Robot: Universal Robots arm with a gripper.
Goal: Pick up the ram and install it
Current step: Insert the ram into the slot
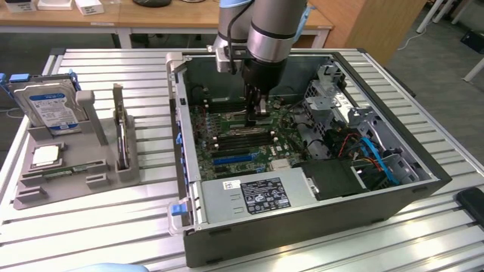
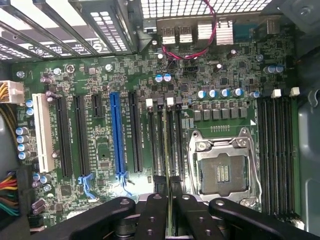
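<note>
One grey plastic parts tray point(image 1: 76, 190) sits by the left edge of the slatted metal worktop point(image 1: 98, 238). Right of it, inside the open black computer case point(image 1: 302, 238), the black pincer point(image 1: 257, 116) appears pinched on the thin green ram stick point(image 2: 170, 215), edge-on over the memory slots point(image 2: 160, 140). Judged light, stiff and fragile: hold its flat faces near the top edge.
</note>
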